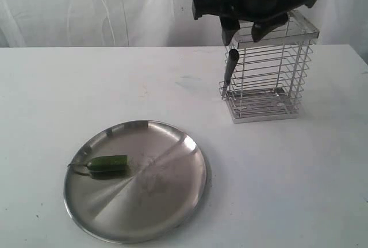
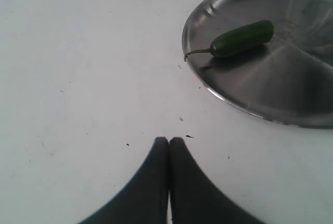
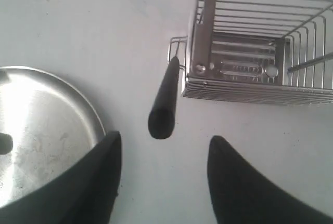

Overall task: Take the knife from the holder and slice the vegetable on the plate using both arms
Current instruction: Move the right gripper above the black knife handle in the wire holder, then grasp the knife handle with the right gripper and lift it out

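Note:
The knife's black handle (image 1: 231,65) sticks up from a small wire loop on the left side of the holder (image 1: 270,87); its blade is hidden. My right gripper (image 1: 244,32) hovers just above the holder's rim, open and holding nothing. In the right wrist view the handle (image 3: 165,104) stands a little ahead of the gap between the open gripper (image 3: 164,141), beside the holder (image 3: 250,52). The vegetable (image 1: 107,164) lies whole on the left part of the plate (image 1: 155,190). My left gripper (image 2: 169,140) is shut and empty over the table, short of the plate (image 2: 291,83) and the vegetable (image 2: 243,38).
Everything stands on a white table (image 1: 276,173), with a white curtain (image 1: 86,6) behind it. The plate's rim (image 3: 96,120) lies close to my right gripper's fingers in the right wrist view. The left arm is out of the exterior view.

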Controlling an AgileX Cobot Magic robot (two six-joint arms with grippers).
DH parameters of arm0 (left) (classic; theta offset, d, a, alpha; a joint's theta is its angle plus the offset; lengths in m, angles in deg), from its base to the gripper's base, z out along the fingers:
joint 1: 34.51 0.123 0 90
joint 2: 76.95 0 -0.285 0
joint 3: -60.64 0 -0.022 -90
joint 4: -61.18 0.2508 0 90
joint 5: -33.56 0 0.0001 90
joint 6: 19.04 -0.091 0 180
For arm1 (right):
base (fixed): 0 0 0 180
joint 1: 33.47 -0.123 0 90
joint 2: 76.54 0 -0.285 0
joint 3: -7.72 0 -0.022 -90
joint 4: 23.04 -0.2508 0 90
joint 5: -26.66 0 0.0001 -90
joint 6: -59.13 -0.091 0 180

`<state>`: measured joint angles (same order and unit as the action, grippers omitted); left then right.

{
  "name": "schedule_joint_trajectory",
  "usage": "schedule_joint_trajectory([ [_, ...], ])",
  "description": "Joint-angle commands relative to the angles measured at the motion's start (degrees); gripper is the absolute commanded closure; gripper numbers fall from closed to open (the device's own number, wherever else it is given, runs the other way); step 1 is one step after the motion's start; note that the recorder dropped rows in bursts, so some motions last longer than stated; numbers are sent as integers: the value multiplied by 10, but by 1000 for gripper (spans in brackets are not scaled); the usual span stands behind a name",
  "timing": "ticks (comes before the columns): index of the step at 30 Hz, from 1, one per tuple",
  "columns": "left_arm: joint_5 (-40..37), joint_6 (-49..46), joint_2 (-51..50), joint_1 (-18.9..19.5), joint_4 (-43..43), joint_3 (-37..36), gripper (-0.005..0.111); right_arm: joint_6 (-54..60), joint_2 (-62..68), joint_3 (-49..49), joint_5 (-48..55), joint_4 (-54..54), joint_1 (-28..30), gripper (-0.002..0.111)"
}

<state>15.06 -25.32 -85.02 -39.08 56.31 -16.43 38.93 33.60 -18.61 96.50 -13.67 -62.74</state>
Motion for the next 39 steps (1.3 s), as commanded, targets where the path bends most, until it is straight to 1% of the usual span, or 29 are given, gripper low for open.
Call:
schedule_joint_trajectory([
  [1,-6,1,3,-1,-4,-1,107,4,19,8,1,-13,7,60],
  [11,-6,0,3,-2,-4,-1,107,6,63,8,1,-18,7,60],
  [22,-6,0,3,-2,-4,-1,107,4,79,8,-1,-1,7,61],
  [30,-6,0,3,-2,-4,-1,107,-20,79,8,-54,5,7,61],
  [36,-6,0,3,-2,-4,-1,107,-25,84,8,-56,7,7,61],
  [39,-6,0,3,-2,-4,-1,107,-25,86,8,-57,9,7,68],
])
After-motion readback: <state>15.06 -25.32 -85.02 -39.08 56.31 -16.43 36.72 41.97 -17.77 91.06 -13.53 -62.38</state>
